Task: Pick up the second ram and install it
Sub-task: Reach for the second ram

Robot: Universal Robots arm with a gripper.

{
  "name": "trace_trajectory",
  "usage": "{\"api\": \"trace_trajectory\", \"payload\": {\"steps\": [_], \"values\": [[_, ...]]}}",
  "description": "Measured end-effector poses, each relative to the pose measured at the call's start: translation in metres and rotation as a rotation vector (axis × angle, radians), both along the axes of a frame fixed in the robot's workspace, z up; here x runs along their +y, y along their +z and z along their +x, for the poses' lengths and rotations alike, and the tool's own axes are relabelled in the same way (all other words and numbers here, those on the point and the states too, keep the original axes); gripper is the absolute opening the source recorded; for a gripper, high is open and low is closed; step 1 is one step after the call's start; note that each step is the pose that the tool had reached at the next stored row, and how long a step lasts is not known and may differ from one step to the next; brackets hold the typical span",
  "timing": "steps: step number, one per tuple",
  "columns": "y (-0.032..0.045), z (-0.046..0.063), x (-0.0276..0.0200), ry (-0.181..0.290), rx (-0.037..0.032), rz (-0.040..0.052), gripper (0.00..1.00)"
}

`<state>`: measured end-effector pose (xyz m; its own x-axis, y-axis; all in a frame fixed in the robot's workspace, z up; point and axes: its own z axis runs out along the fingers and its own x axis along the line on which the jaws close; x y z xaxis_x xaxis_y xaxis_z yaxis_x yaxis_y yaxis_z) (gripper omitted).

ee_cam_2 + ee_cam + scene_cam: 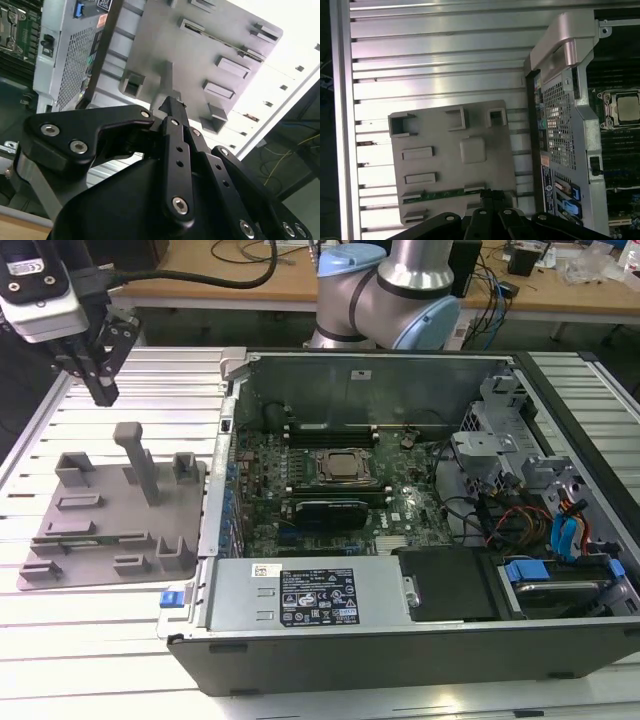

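The room is bright, and the light comes from above. In the exterior view the white table (100, 640) shines unevenly. The post on the gray tray (110, 510) throws only a soft, pale shadow. The inside of the case (400, 390) is well lit, but its front wall is dark. The gripper (102, 392) looks almost black.

In the second wrist view the table past the tray is so bright that it turns plain white. Little spots of light sit on the gripper's screws (180, 205).

In the first wrist view long white streaks of glare run along the table's slats. The board (620, 165) inside the case is dim.
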<state>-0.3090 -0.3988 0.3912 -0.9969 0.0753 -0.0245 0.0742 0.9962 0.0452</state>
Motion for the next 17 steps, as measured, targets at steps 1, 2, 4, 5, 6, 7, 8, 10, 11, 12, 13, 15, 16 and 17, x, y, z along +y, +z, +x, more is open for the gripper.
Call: {"api": "trace_trajectory", "payload": {"steps": [1,2,4,5,6,7,8,10,11,12,13,15,16,17], "values": [[-0.0002,-0.003,0.0000,0.000,0.0000,0.0000,0.08],[-0.0003,-0.007,0.0000,0.000,0.0000,0.0000,0.08],[-0.0006,-0.012,0.0000,0.000,0.0000,0.0000,0.08],[-0.0007,-0.014,0.0000,0.000,0.0000,0.0000,0.08],[-0.0008,-0.018,0.0000,0.000,0.0000,0.0000,0.08],[-0.0010,-0.021,0.0000,0.000,0.0000,0.0000,0.08],[-0.0011,-0.024,0.0000,0.000,0.0001,0.0000,0.08],[-0.0014,-0.029,0.0000,0.000,0.0000,0.0000,0.08],[-0.0016,-0.035,0.0000,0.000,0.0000,0.0000,0.08],[-0.0018,-0.039,-0.0001,0.000,0.0000,0.0000,0.08],[-0.0021,-0.042,0.0000,0.000,0.0000,0.0000,0.08],[-0.0026,-0.047,0.0000,0.000,0.0000,0.0000,0.08],[-0.0027,-0.048,0.0000,0.000,0.0000,0.0000,0.08],[-0.0028,-0.049,0.0000,0.000,0.0001,0.0000,0.08]]}}
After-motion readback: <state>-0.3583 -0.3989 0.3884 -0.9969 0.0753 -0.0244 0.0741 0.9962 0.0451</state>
